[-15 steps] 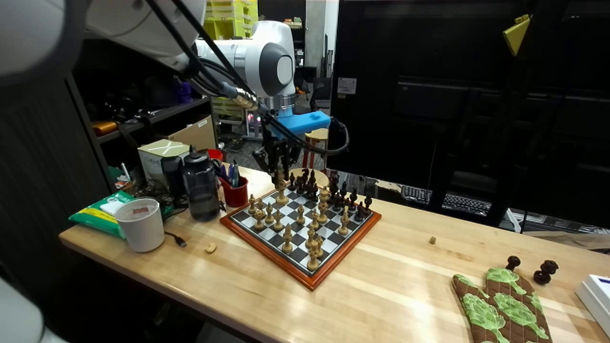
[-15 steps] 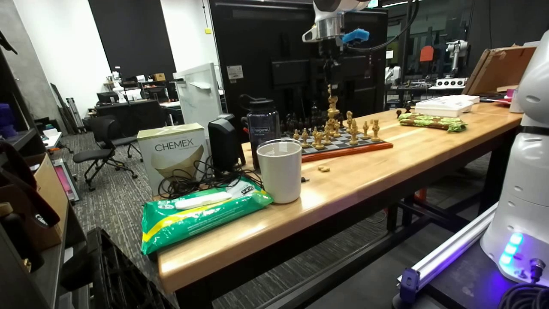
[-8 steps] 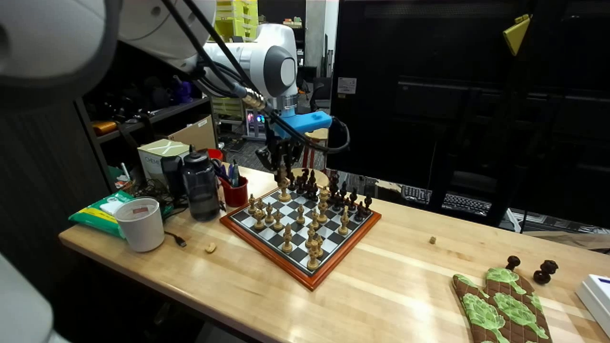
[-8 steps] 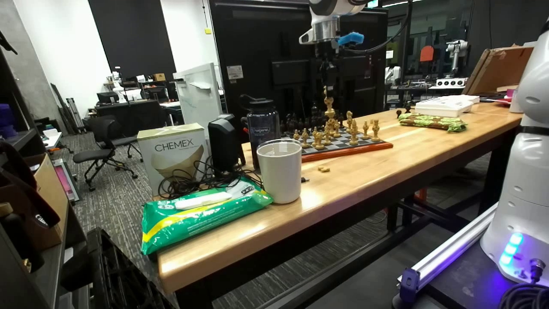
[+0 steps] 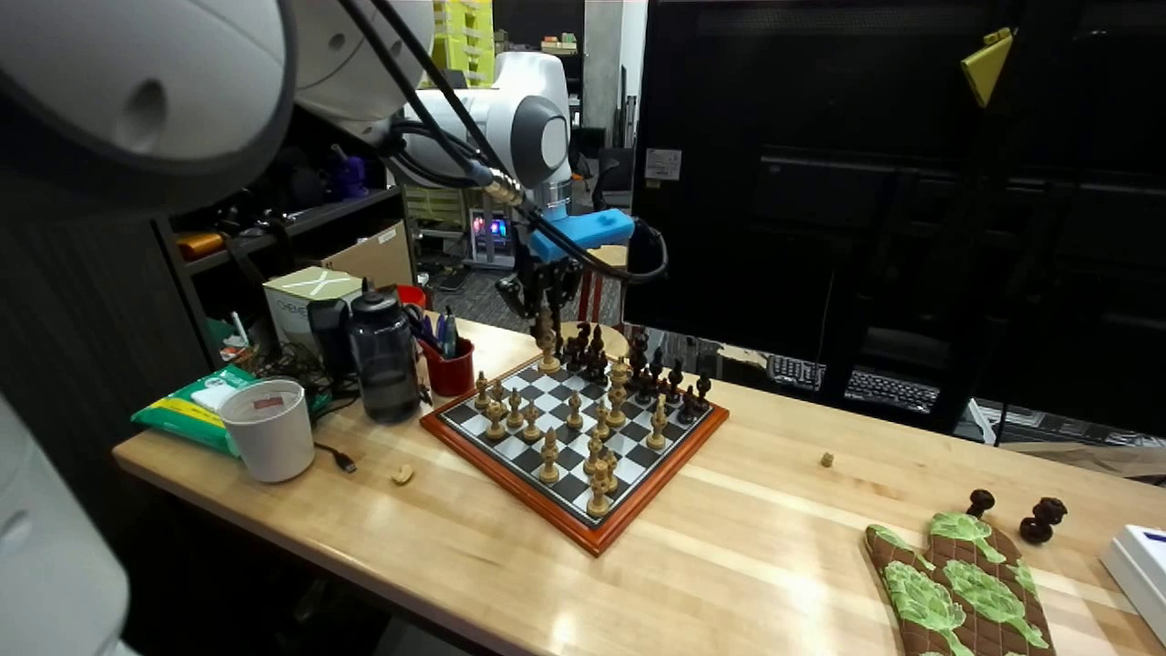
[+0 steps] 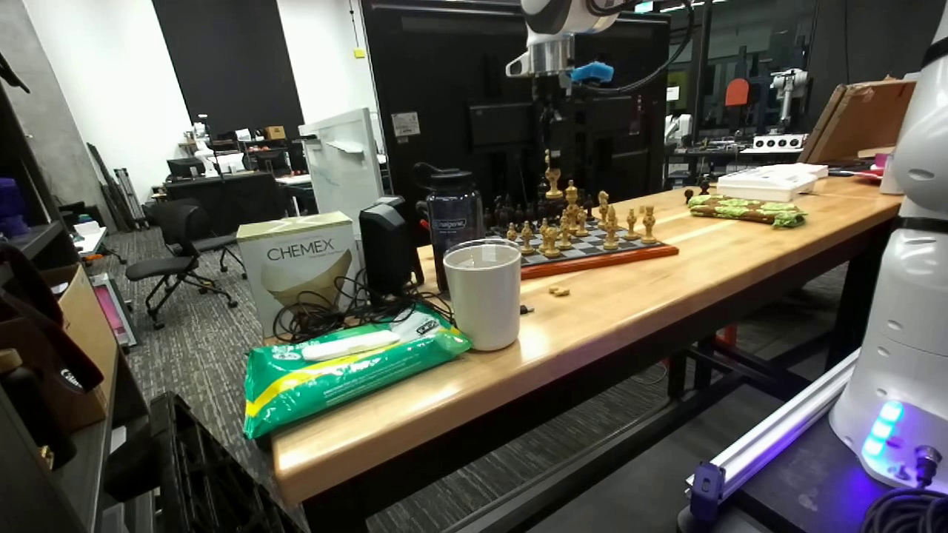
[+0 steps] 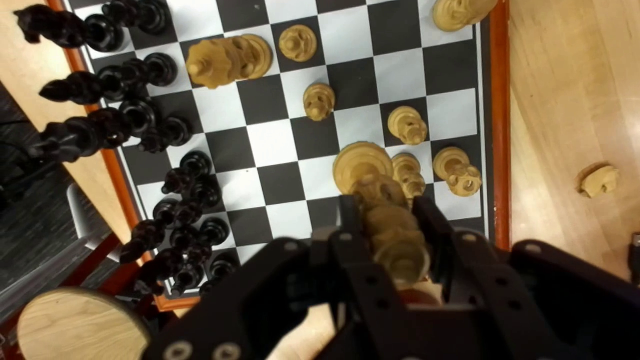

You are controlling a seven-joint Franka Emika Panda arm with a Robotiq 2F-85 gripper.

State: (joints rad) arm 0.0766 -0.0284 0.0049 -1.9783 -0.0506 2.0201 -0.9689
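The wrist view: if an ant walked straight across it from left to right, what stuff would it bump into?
Dark chess pieces → tall pale chess piece held in the gripper → the board's right rim → small tan lump → black plug at the picture's edge.

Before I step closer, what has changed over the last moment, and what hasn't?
In an exterior view, the light chess piece has moved left across the picture, carried along by the hand. It was already gripped and still is, so nothing was picked up or let go. The chessboard, dark pieces and white cup stayed put.
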